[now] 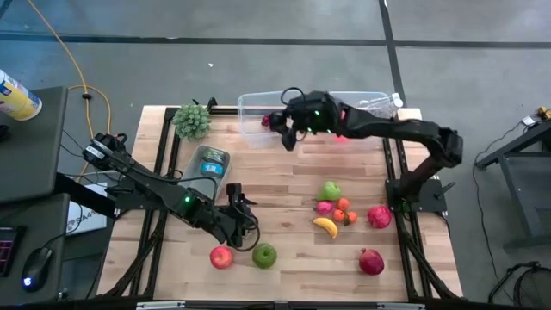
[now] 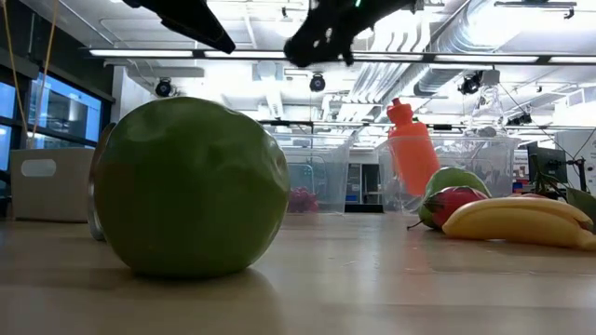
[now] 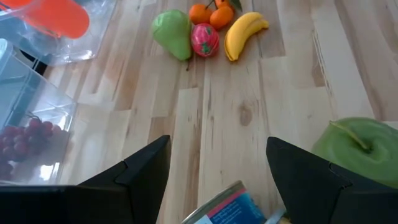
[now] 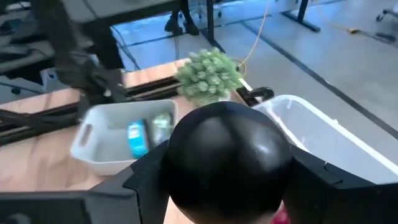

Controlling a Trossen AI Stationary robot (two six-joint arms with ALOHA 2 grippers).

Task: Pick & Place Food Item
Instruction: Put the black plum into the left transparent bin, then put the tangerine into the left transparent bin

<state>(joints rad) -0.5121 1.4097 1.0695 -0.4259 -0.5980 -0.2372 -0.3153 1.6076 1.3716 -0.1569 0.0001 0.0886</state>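
Observation:
My right gripper [image 4: 227, 186] hangs over the clear container [image 1: 258, 108] at the table's far edge, shut on a dark round item [image 4: 227, 149]; red grapes [image 3: 25, 137] lie in that container. My left gripper [image 3: 214, 168] is open above the table's near-left part, by the green apple [image 1: 264, 255] and the red apple [image 1: 221, 257]. A blue-labelled can [image 3: 227, 205] shows just below its fingers. Pear [image 1: 331, 190], banana [image 1: 325, 226] and small oranges [image 1: 344, 211] lie on the right part of the table. My right gripper pinches the dark round item between its two fingers [image 4: 149, 180], one on each of its sides [image 4: 180, 168]. The item is lifted clear, above the clear container's near wall. The item itself hides how far back it reaches between the fingers.
A grey tray [image 1: 207, 164] with cans stands left of centre, a green leafy bunch [image 1: 192, 120] at the far-left corner. A pomegranate [image 1: 371, 261] and another red fruit [image 1: 379, 215] lie near right. An orange bottle [image 2: 410, 149] rests in a second clear bin.

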